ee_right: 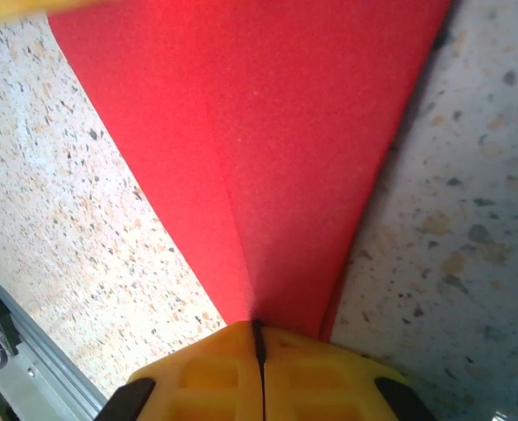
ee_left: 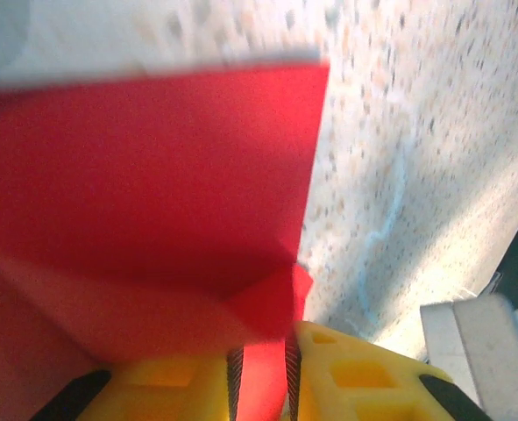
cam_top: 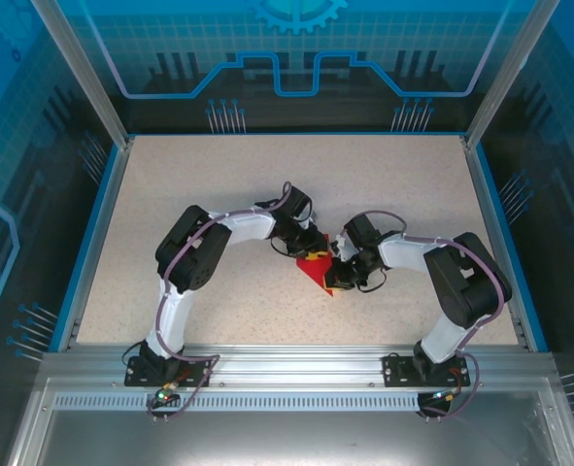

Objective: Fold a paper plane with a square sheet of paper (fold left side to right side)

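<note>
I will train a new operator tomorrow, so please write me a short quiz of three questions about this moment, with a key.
1. True or false: the right pincer is shut on the red paper.
2. What is between the fingers of the left pincer? A) nothing B) the red paper C) a cable
3. On the table, where does the red paper lie relative to the two pincers?
Key: 1 true; 2 B; 3 between them, near the table's middle.
</note>
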Controlling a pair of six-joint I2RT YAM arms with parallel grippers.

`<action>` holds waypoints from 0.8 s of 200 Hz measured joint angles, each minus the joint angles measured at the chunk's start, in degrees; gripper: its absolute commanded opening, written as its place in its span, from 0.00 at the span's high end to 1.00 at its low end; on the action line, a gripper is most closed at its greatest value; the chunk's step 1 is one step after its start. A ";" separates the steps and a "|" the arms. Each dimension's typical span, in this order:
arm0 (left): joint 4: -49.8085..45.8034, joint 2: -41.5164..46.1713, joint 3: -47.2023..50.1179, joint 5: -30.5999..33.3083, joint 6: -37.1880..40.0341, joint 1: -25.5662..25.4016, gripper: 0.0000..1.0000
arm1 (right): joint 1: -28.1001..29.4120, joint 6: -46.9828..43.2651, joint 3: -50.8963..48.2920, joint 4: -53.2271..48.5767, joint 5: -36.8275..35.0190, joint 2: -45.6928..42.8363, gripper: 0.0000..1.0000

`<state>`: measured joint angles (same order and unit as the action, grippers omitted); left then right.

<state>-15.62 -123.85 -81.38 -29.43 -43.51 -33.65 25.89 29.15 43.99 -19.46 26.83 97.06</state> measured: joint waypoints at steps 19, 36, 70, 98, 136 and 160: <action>-2.16 -1.55 -2.80 -0.50 0.70 1.36 0.73 | 0.07 0.00 0.00 0.00 -0.02 0.00 0.95; -4.52 -2.82 -5.16 -1.33 1.64 1.90 0.73 | 0.13 0.00 0.07 0.20 -0.09 0.09 0.94; -8.90 -5.53 -9.94 -3.30 3.04 2.99 0.72 | 0.44 0.00 0.42 1.22 -0.39 0.42 0.94; -10.95 -7.37 -13.35 -4.26 3.67 4.50 0.70 | 0.50 0.02 0.74 2.05 -0.46 0.79 0.94; -11.85 -10.19 -18.29 -4.07 4.74 8.15 0.68 | 0.59 0.02 0.74 2.05 -0.48 0.81 0.94; -12.37 -11.19 -20.50 -3.04 5.40 9.70 0.68 | 0.59 0.02 0.74 2.05 -0.48 0.81 0.94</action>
<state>-27.99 -135.04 -101.89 -32.47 -38.11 -23.94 26.48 29.17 44.73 -17.41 26.35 97.86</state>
